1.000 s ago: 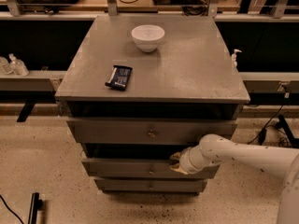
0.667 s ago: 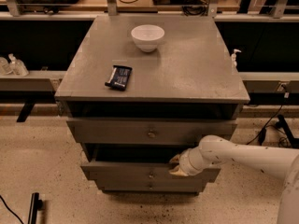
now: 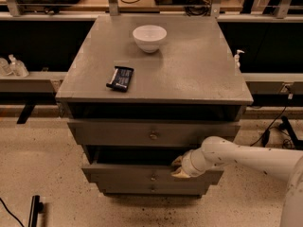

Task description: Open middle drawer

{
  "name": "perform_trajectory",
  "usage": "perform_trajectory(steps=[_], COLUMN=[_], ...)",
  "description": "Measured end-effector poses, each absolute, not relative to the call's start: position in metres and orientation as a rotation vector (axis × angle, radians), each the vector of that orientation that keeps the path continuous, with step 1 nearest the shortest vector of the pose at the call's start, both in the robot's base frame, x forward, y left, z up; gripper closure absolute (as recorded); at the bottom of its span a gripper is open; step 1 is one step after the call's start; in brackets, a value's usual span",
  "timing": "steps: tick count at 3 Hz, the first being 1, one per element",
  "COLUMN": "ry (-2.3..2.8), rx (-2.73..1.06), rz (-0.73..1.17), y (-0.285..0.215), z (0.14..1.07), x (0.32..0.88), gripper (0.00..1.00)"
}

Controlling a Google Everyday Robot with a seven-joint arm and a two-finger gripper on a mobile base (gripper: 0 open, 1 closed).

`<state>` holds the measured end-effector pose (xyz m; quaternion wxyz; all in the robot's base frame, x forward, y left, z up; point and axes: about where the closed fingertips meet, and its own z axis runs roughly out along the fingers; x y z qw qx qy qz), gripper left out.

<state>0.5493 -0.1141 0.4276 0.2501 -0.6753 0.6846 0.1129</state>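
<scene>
The middle drawer sits in the grey desk between the upper drawer and the lowest drawer. Its long axis runs left to right, and its flat front and small round knob face the near side. The front stands partly out toward the near side, with a dark gap behind its top edge. The end effector is at that top edge, right of the knob; its fingers are partly apart.

The gripper, at the top edge of the middle drawer, covers part of its front; the arm is cut off at right.
</scene>
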Motion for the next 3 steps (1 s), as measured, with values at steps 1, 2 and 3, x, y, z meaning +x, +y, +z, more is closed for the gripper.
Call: perform_trajectory(steps=[1,2,3], ry=[1.864,1.864,1.86], rx=[-1.84,-1.84,-1.849], rz=[0.31,0.31,0.307], y=[-0.113,-0.113,-0.122], z=[0.427,0.427,0.439], x=[0.549,0.549,0.528], gripper=[0.31,0.08,0.0])
